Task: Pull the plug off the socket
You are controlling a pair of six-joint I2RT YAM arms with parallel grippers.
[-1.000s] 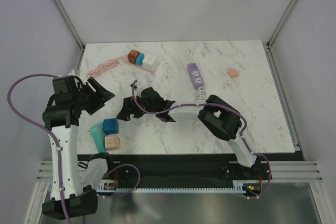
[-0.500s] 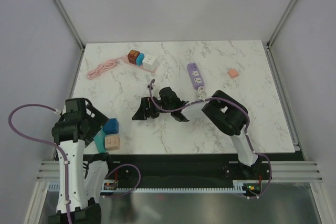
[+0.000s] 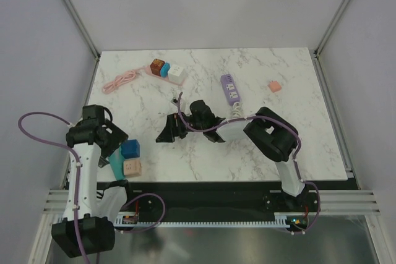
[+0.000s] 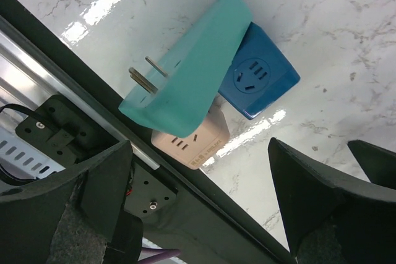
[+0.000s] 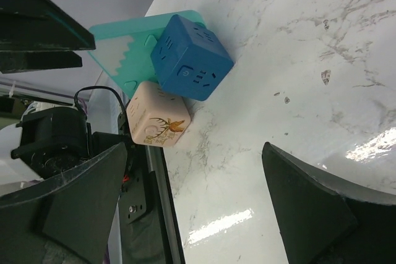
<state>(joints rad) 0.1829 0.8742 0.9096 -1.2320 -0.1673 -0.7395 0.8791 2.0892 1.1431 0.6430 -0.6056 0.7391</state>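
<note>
A teal socket block (image 4: pixel 185 78) with two bare metal prongs lies at the table's near left edge. A blue cube socket (image 4: pixel 257 78) and a beige cube (image 4: pixel 198 140) rest against it; I cannot tell which parts are plugged together. In the top view this cluster (image 3: pixel 125 157) sits just below my left gripper (image 3: pixel 117 142). That gripper (image 4: pixel 198 208) hangs open above the table edge beside the beige cube and holds nothing. My right gripper (image 3: pixel 167 131) is open to the right of the cluster, facing the blue cube (image 5: pixel 192 57) and the beige cube (image 5: pixel 158 122).
A purple power strip (image 3: pixel 230 88) lies at the middle back, with a small pink cube (image 3: pixel 274 85) to its right. Brown, blue and white cubes (image 3: pixel 167 69) with a pink cable (image 3: pixel 119 81) sit at the back left. The black base rail (image 4: pixel 185 214) runs along the near edge.
My left arm has swung down from the far left to the cluster and its jaws have opened wide. My right gripper has shifted slightly right. The cluster has not moved.
</note>
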